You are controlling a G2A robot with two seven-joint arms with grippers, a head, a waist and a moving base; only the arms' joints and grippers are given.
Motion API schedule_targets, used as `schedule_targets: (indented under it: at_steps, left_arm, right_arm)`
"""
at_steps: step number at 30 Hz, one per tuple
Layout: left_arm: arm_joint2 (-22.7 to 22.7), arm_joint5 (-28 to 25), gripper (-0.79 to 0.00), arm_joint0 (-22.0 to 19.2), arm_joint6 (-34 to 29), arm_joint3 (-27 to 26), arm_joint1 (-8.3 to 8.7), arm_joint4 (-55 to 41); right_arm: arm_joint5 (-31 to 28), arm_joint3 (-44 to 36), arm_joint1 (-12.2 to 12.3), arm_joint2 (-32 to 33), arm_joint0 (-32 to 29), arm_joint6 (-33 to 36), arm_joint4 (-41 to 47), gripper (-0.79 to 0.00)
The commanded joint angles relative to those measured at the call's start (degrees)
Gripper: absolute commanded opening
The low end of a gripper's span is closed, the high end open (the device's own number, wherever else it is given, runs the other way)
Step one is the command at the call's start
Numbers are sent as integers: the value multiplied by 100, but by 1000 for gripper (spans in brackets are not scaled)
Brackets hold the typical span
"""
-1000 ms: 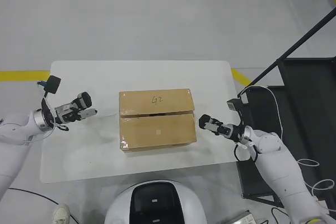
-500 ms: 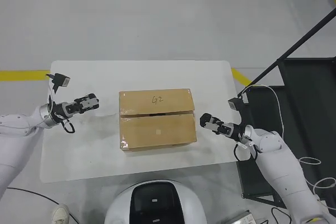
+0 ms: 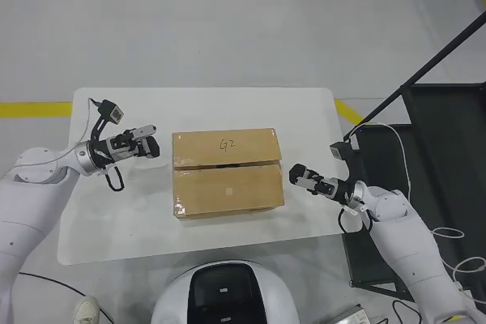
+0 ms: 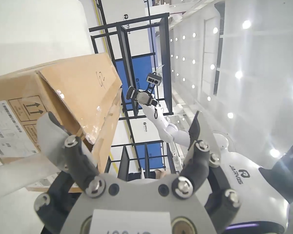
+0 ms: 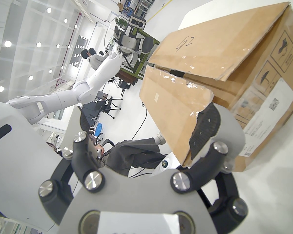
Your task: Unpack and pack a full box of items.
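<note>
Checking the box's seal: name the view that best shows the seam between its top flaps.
Top view: the seam runs full length across the box. Right wrist view shows it obliquely, flaps parted; left wrist view catches one end.

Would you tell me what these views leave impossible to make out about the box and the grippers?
- Contents of the box: hidden in every view by its closed top flaps.
- Exactly how far the left gripper is from the box's side: the top view shows a gap but no scale; in the left wrist view its finger merely overlaps the box.
- Print on the label: too small in the right wrist view.
</note>
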Motion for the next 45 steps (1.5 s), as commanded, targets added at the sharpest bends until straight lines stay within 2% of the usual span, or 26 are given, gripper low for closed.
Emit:
schedule_targets:
  at_steps: [1, 7, 17, 27, 37, 45]
  left_arm:
    - [0, -2, 0, 1, 6, -3, 2, 21]
    - [0, -2, 0, 1, 6, -3, 2, 21]
    - [0, -2, 0, 1, 6, -3, 2, 21]
    - [0, -2, 0, 1, 6, -3, 2, 21]
    - [0, -2, 0, 1, 6, -3, 2, 21]
    - [0, -2, 0, 1, 6, -3, 2, 21]
  right_arm:
    - [0, 0, 0, 0, 0, 0, 0, 0]
    - [0, 0, 0, 0, 0, 0, 0, 0]
    - [350, -39, 5, -15, 4, -288, -201, 0]
    - [510, 209, -73, -364, 293, -490, -189, 0]
    - [399, 624, -137, -609, 581, -420, 34, 0]
    - [518, 669, -175, -851, 709, -77, 226, 0]
